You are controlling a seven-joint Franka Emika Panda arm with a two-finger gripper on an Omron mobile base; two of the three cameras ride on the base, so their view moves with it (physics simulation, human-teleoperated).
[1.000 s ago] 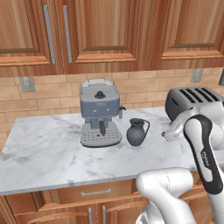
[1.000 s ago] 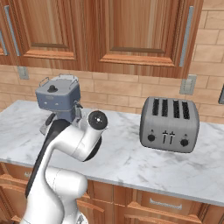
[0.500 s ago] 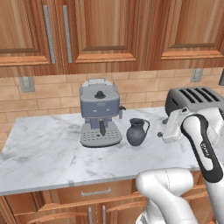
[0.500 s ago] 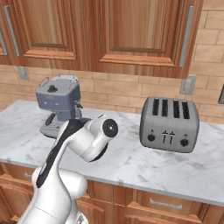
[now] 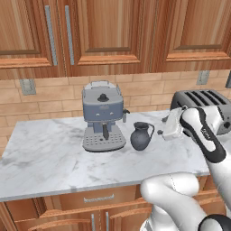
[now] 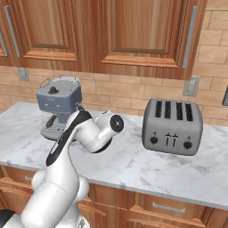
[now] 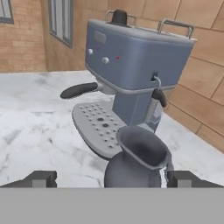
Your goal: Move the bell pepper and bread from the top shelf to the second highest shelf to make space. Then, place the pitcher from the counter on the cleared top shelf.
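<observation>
1. Marble runs wide across the counter (image 5: 45,153), white-grey and veined, with tan brick behind it and reddish wooden cabinets (image 5: 103,31) above and below.
2. Near the back edge stands the grey-blue espresso machine (image 5: 103,115), its drip tray facing the front of the counter.
3. Just beside that machine, towards the counter's right end, sits the pitcher (image 5: 141,136), upright, dark slate-blue, handle pointing right in the left base view.
4. Further along towards the right end, a silver four-slot toaster (image 6: 173,126) sits near the brick wall, well apart from the pitcher.
5. And here is the gripper (image 7: 112,179), right up at the pitcher: in the hand view the jug's flared mouth (image 7: 141,146) sits between the two dark fingertips (image 7: 41,178).
6. Those fingers are spread as wide as they go, one out on each side of the jug's belly, with marble showing between the left tip and the jug.
7. Contact on the other side? The right tip sits very near the handle side, and I cannot tell whether it touches.
8. Nothing is clamped: the pitcher stands on the counter under its own weight.
9. From the left base view the white hand (image 5: 173,124) comes in from the right, level with the pitcher and just beside it, over the marble.
10. From the right base view, the arm's white elbow (image 6: 95,131) bulks in front of the espresso machine and hides the jug.
</observation>
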